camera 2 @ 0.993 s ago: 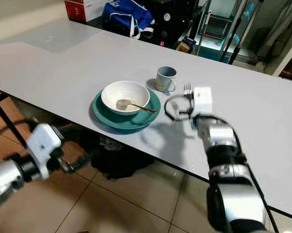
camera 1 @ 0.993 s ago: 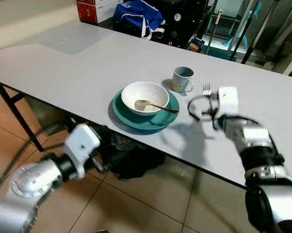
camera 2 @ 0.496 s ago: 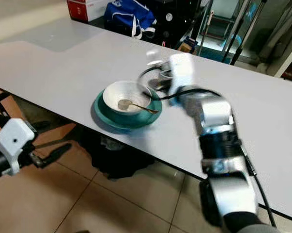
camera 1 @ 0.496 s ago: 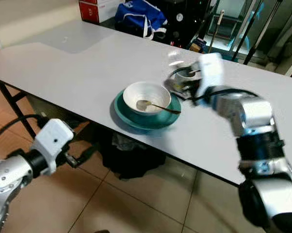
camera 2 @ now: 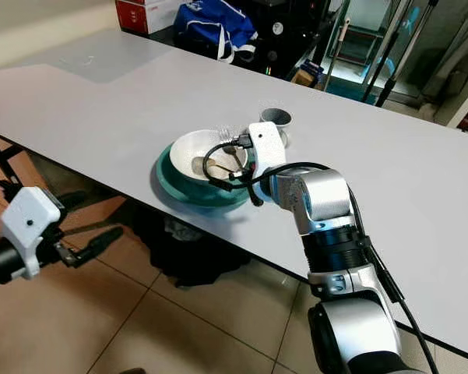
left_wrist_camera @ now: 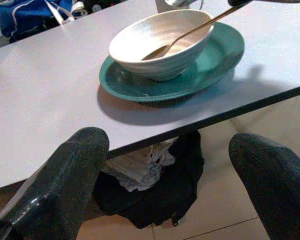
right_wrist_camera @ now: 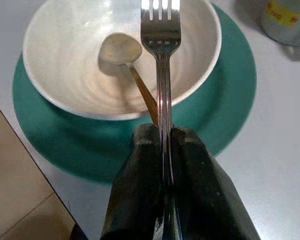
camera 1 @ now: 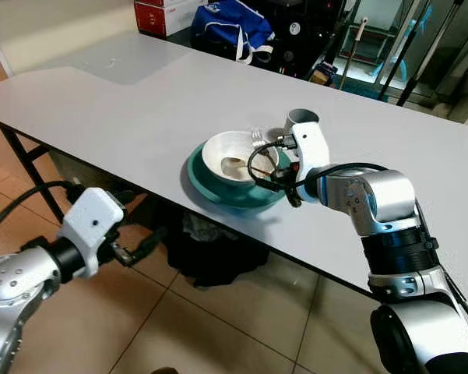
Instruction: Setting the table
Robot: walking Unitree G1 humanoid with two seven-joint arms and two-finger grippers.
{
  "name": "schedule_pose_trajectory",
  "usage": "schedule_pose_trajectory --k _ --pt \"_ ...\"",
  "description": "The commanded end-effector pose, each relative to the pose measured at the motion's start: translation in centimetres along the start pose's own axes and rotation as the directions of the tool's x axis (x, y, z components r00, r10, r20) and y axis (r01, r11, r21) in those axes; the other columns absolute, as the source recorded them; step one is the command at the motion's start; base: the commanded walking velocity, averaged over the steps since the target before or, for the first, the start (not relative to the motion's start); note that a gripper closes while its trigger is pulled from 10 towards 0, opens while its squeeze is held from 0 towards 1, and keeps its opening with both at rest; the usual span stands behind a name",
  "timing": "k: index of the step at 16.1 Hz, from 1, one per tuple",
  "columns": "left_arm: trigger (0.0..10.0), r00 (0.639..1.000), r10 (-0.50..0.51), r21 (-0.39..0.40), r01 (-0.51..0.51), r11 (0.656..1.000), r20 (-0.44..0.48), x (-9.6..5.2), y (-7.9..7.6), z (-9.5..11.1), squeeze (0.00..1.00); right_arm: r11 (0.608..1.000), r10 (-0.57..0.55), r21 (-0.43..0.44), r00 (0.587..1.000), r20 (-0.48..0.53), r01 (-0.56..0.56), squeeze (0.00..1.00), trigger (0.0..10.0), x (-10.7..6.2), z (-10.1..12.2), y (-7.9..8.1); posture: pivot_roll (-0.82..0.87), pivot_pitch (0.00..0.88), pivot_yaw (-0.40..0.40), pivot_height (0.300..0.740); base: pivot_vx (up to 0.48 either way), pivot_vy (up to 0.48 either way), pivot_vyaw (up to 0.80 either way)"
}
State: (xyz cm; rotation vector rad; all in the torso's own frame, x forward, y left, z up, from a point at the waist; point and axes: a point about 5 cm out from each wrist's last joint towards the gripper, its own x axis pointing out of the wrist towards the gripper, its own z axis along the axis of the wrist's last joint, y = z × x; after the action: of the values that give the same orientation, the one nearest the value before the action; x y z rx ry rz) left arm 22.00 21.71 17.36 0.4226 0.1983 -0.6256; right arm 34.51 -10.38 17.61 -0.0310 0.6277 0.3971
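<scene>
The right gripper (right_wrist_camera: 162, 137) was found pinching a fork (right_wrist_camera: 160, 60) by its handle, tines held over the white bowl (right_wrist_camera: 80, 85). 1 spoon (right_wrist_camera: 125, 57) lay in that bowl, which sat on a teal plate (right_wrist_camera: 229, 100); a mug (camera 1: 300, 121) stood just beyond. The left gripper (left_wrist_camera: 164, 165) was held just off the table (camera 1: 124, 109) edge, its 2 fingers (left_wrist_camera: 65, 175) spread apart and holding nothing.

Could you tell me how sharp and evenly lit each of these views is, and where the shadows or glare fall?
Eye views: sharp and evenly lit; the plate and right arm cast soft shadows on the table. Left wrist view: bowl crisp, open fingers blurred and dark up close. Right wrist view: glare on the fork tines, spoon shadowed inside the bowl, fingertips slightly soft.
</scene>
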Motion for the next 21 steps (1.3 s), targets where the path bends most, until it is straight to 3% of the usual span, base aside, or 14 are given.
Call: schedule_pose_trajectory --k 1,2,3,7,10,11,15,18,21 --pt "10.0 0.999 -0.029 0.013 0.029 0.999 0.027 0.4 -0.5 0.7 0.00 1.000 0.014 -0.005 1.000 0.003 -0.014 0.00 4.0 -0.1 0.2 0.7 0.02 0.000 -0.071 0.740 0.000 0.000 0.00" --pt "10.0 0.999 -0.031 0.012 0.031 0.999 0.029 0.5 -0.6 0.7 0.00 1.000 0.017 -0.001 1.000 0.000 -0.017 0.00 4.0 0.0 0.1 0.8 0.03 0.000 -0.072 0.740 0.000 0.000 0.00" --pt "10.0 0.999 -0.032 0.012 0.031 0.999 0.030 0.5 -0.6 0.7 0.00 1.000 0.011 0.009 1.000 0.010 -0.011 0.00 10.0 0.0 0.3 1.0 0.03 0.000 -0.073 0.740 0.000 0.000 0.00" --pt "10.0 0.999 -0.028 0.012 0.028 1.000 0.031 0.4 -0.5 0.7 0.00 1.000 0.001 0.020 0.998 0.062 -0.002 0.00 10.0 -0.1 1.7 0.8 0.02 0.000 -0.074 0.740 0.000 0.000 0.00" --pt "10.0 0.999 -0.030 0.011 0.030 0.999 0.033 0.6 -0.6 0.8 0.00 0.994 0.026 -0.106 0.999 0.022 -0.023 0.00 10.0 0.1 2.3 0.2 0.02 0.000 -0.078 0.740 0.000 0.000 0.00" --pt "10.0 0.999 -0.032 0.008 0.031 0.999 0.033 0.6 -0.7 0.8 0.00 0.986 0.017 -0.164 1.000 -0.004 -0.017 0.00 10.0 0.2 2.5 -0.7 0.02 0.000 -0.084 0.740 0.000 0.000 0.00" --pt "10.0 0.999 -0.035 0.003 0.035 0.999 0.035 0.7 -0.8 1.0 0.00 0.984 0.028 -0.177 0.999 -0.030 -0.032 0.00 10.0 1.1 3.1 -1.3 0.02 0.000 -0.083 0.740 0.000 0.000 0.00" --pt "10.0 0.998 -0.046 -0.001 0.046 0.999 0.038 0.7 -1.2 0.9 0.00 0.981 0.085 -0.170 0.996 -0.038 -0.090 0.00 10.0 2.1 4.3 -0.6 0.02 0.000 -0.080 0.740 0.000 0.000 0.00" --pt "10.0 0.998 -0.046 -0.006 0.047 0.999 0.037 0.7 -1.2 0.8 0.00 0.968 0.096 -0.228 0.994 -0.056 -0.106 0.00 10.0 2.5 4.7 -0.1 0.03 0.000 -0.086 0.740 0.000 0.000 0.00"
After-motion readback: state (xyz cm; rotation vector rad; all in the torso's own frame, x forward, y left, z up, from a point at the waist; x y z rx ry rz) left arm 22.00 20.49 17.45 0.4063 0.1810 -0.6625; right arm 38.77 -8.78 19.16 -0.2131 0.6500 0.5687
